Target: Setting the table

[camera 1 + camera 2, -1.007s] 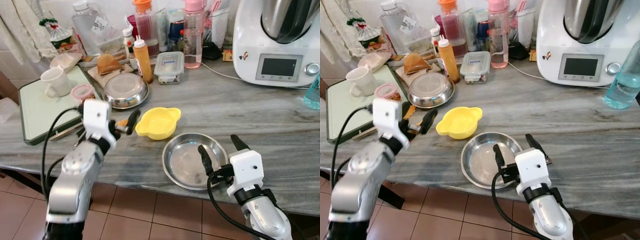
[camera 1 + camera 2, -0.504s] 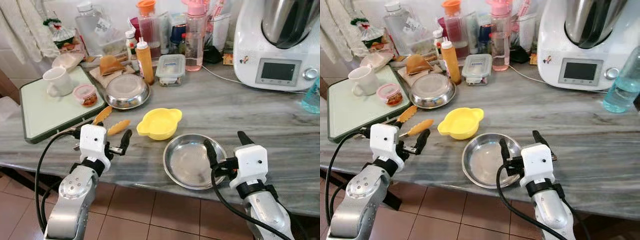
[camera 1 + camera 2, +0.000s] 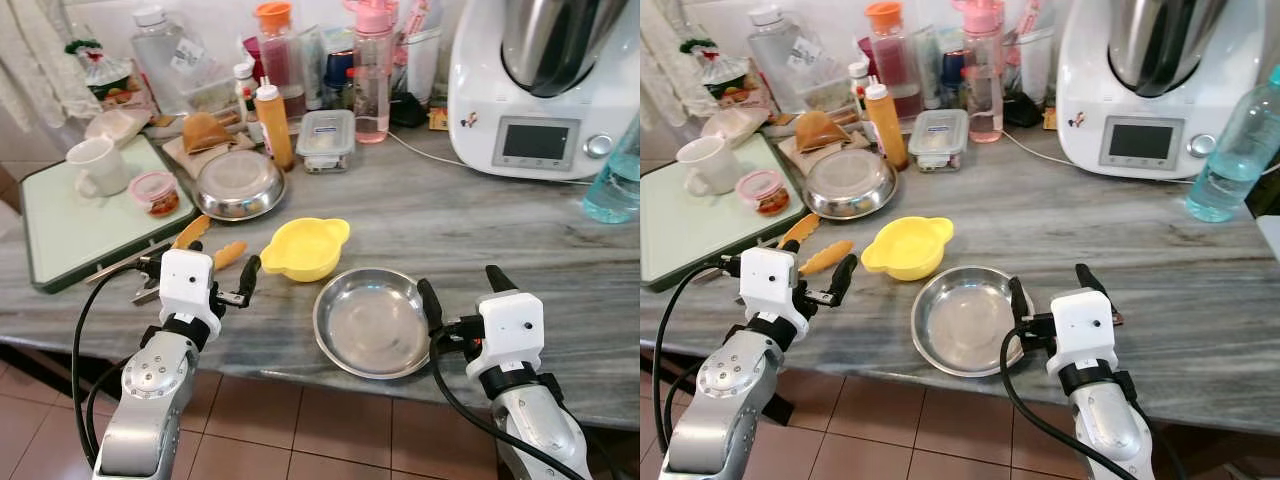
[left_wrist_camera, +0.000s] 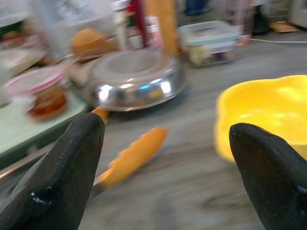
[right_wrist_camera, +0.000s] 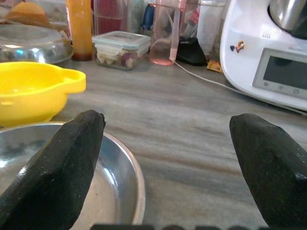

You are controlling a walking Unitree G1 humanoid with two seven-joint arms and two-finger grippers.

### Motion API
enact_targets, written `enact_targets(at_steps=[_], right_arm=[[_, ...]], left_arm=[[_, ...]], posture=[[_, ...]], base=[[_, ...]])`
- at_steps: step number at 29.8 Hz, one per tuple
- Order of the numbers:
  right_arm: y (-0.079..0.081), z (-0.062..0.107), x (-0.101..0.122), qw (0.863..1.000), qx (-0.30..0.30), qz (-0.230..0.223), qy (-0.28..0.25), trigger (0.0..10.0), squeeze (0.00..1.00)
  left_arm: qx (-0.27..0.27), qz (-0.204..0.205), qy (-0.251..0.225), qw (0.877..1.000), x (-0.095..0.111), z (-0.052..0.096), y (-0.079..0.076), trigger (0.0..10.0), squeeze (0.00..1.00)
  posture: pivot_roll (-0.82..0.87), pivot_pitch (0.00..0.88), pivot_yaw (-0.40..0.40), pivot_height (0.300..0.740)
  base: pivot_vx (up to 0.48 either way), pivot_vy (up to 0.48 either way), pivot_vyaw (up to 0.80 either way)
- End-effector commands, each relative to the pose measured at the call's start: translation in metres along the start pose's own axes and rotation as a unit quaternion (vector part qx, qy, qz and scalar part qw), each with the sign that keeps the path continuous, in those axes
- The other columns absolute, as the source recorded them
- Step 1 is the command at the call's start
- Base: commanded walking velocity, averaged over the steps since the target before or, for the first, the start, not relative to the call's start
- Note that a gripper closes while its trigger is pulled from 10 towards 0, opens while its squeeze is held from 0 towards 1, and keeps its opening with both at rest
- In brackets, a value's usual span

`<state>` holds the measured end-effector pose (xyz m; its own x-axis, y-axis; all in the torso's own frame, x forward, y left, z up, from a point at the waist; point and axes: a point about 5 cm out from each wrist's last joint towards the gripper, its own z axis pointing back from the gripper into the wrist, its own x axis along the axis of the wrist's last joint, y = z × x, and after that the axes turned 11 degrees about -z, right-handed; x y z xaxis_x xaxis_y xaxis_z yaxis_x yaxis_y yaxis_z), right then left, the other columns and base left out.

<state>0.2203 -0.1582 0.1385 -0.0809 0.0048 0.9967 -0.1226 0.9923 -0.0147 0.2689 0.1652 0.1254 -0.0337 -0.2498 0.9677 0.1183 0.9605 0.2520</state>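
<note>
Orange tongs (image 3: pixel 205 245) angled toward steel bowl (image 3: pixel 238 183)

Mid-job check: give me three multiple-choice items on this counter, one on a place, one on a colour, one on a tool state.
1. Where is the white mug?
A. on the green tray
B. inside the steel plate
C. on the floor

2. What colour is the two-handled bowl?
A. red
B. yellow
C. blue

3. How is the right tool?
A. shut on the plate
B. shut on a bottle
C. open

Key: 1 A, the mug stands on the tray; 2 B, the bowl is plainly yellow; 3 C, its fingers are spread, holding nothing.
</note>
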Motion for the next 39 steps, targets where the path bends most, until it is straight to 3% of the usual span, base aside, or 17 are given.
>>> enact_targets(at_steps=[1,12,16,21,32,39], right_arm=[[-0.001,-0.001,0.001,1.0,-0.001,0.0,-0.002,10.0,0.0],[-0.006,-0.001,-0.006,1.0,-0.021,-0.002,0.007,10.0,0.0],[-0.02,0.001,-0.009,0.998,-0.06,-0.003,0.013,10.0,0.0],[-0.026,-0.001,-0.01,0.997,-0.07,-0.004,0.014,10.0,0.0],[-0.025,-0.012,-0.009,0.998,-0.061,-0.004,0.006,10.0,0.0],[-0.005,-0.02,-0.009,0.999,-0.031,-0.02,0.0,10.0,0.0]], left_arm=[[0.023,-0.003,0.009,1.0,-0.005,0.002,0.008,10.0,0.0],[0.029,-0.038,0.028,0.998,-0.025,0.024,0.012,10.0,0.0],[0.014,-0.083,0.031,0.996,-0.031,0.045,0.012,10.0,0.0],[0.02,-0.111,0.038,0.993,-0.037,0.054,0.012,10.0,0.0],[0.064,-0.135,-0.024,0.988,-0.023,0.04,0.011,10.0,0.0],[0.068,-0.151,-0.046,0.985,-0.011,0.037,0.01,10.0,0.0]], posture=[[-0.09,0.023,0.101,0.74],[-0.07,0.025,0.061,0.74],[-0.06,0.027,0.034,0.74],[-0.06,0.025,0.023,0.74],[-0.05,0.0,0.026,0.74],[-0.04,0.021,0.032,0.74]], base=[[0.0,0.0,0.0],[0.0,0.0,0.0],[0.0,0.0,0.0],[0.0,0.0,0.0],[0.0,0.0,-0.26],[0.0,0.0,0.0]])
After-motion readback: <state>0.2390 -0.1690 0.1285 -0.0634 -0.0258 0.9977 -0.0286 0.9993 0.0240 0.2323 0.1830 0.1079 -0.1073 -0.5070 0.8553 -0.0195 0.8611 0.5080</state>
